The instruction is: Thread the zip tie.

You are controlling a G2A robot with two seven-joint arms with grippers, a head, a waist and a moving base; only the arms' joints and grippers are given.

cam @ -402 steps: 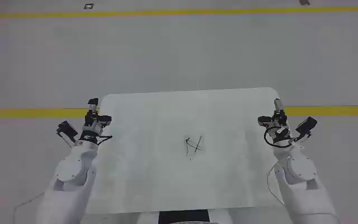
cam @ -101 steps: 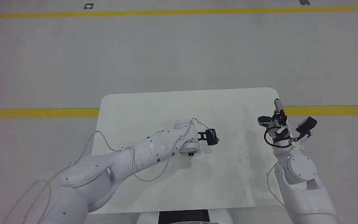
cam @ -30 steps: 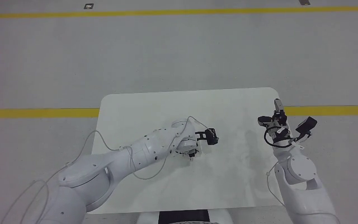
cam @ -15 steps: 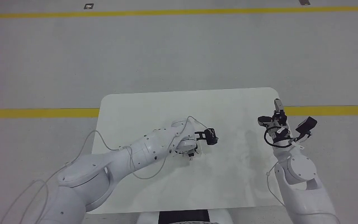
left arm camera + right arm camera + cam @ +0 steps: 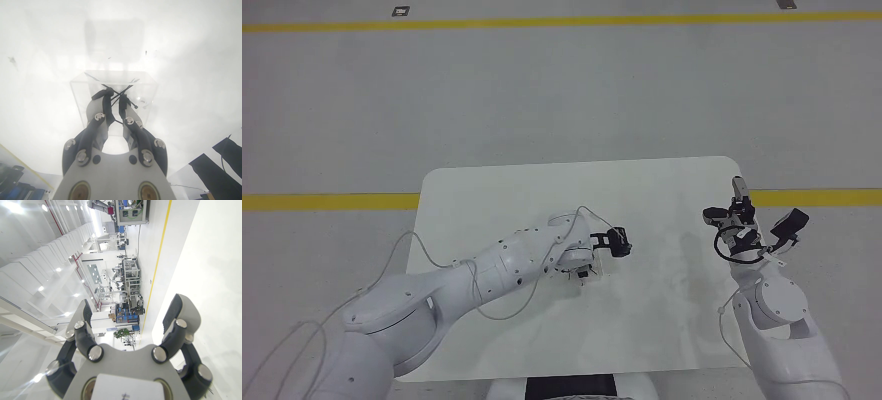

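Left fingers (image 5: 106, 98): stood narrowly parted, straddling the crossed zip ties (image 5: 117, 94).
Tie axes: ran diagonally across that gap.
Right fingers (image 5: 86, 311): spread wide, far off at the top view's right edge.

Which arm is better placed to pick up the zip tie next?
Left. The left gripper sits at the middle of the table, nearly closed and straddling the crossed zip ties. The right gripper hangs open by the table's right edge, aimed away into the room.
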